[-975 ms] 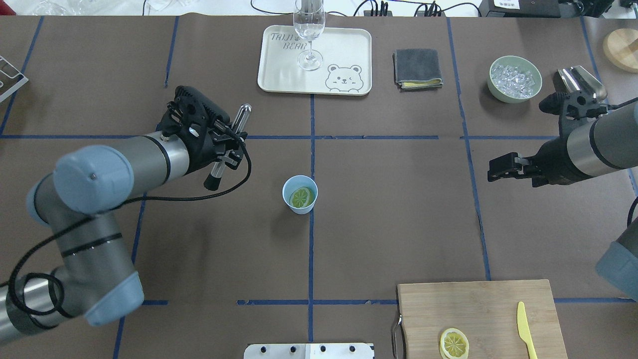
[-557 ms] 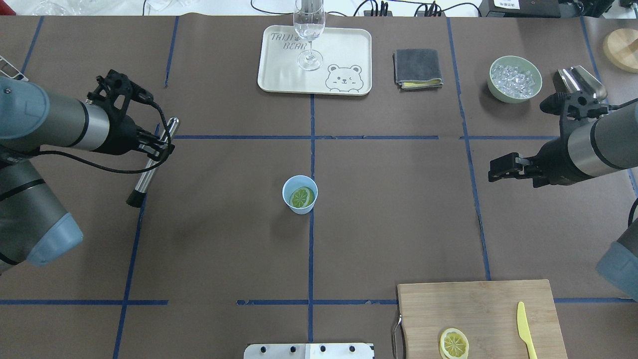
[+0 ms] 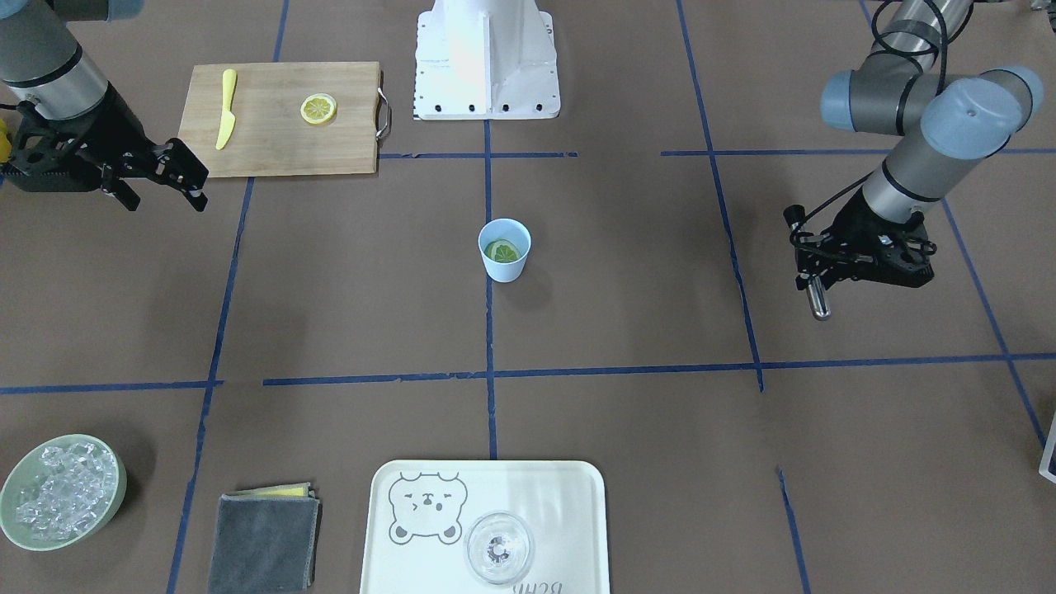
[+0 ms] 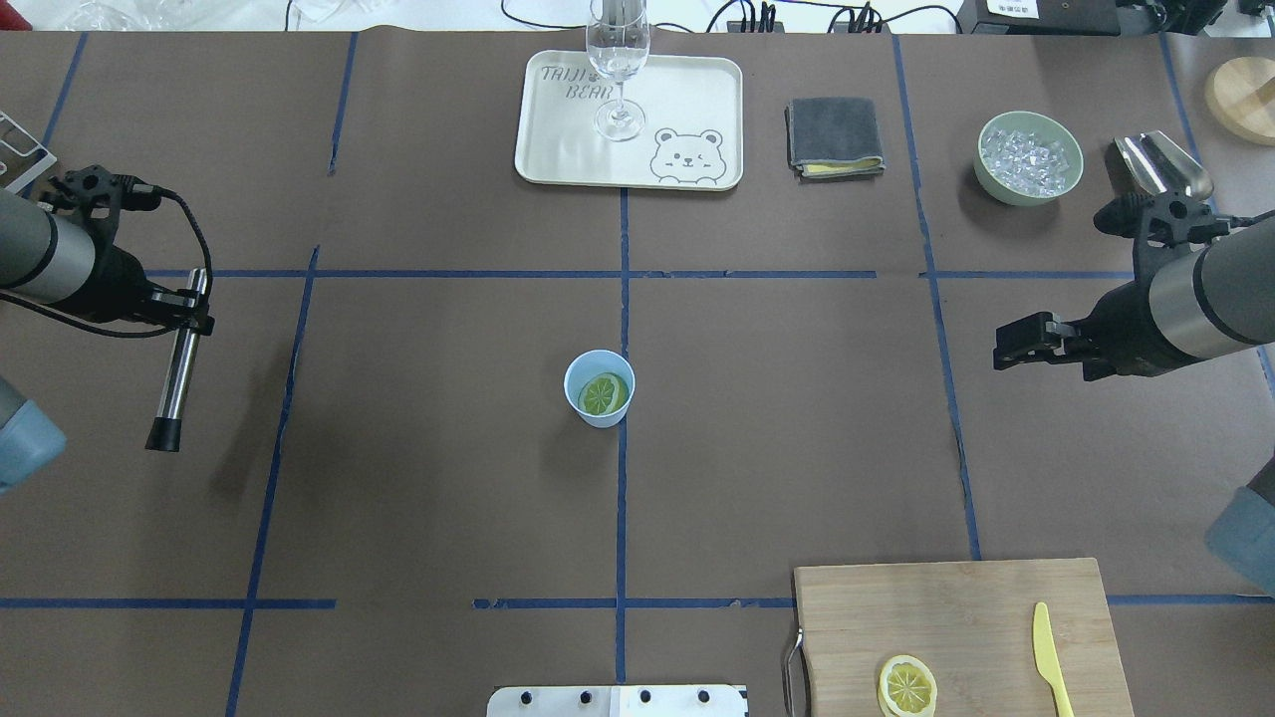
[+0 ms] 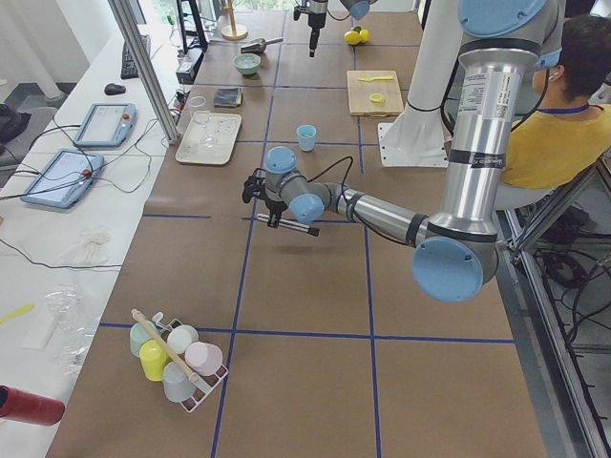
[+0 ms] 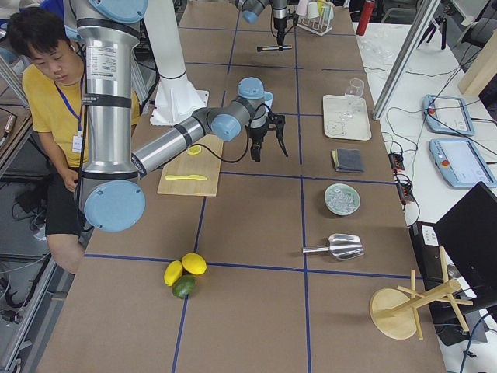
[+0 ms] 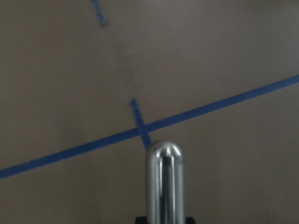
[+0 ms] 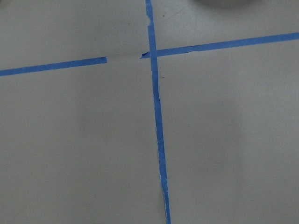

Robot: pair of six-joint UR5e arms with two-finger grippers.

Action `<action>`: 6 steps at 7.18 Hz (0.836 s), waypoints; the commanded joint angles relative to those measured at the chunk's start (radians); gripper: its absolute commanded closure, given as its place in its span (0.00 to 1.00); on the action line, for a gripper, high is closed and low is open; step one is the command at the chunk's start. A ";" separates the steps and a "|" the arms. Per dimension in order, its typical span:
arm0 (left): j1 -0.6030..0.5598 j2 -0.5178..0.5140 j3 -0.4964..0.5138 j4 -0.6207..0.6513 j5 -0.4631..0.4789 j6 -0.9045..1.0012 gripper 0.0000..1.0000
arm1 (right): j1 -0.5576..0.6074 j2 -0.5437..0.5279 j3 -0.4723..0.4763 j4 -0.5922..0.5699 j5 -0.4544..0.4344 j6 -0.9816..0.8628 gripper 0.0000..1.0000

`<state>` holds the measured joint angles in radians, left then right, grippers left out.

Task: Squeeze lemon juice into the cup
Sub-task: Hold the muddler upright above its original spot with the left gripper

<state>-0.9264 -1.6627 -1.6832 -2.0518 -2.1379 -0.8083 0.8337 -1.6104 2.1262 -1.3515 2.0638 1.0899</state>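
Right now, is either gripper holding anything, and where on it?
Left gripper grips the metal rod near its rounded chrome end; right gripper is open and empty.

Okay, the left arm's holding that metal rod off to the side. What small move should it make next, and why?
Probably lower the metal rod onto the table beneath it, then open the left gripper. The lemon already sits inside the cup, and the rod hangs far to the cup's left, so the tool looks finished with.
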 commanded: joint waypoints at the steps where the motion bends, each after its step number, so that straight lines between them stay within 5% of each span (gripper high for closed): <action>1: -0.015 0.018 0.025 0.103 -0.017 -0.002 1.00 | 0.001 -0.006 0.001 0.000 -0.001 -0.001 0.00; 6: -0.009 0.015 0.077 0.108 -0.008 0.165 1.00 | -0.001 -0.006 0.001 0.000 -0.002 0.002 0.00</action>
<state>-0.9367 -1.6451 -1.6103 -1.9509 -2.1465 -0.7099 0.8337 -1.6167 2.1272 -1.3514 2.0618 1.0897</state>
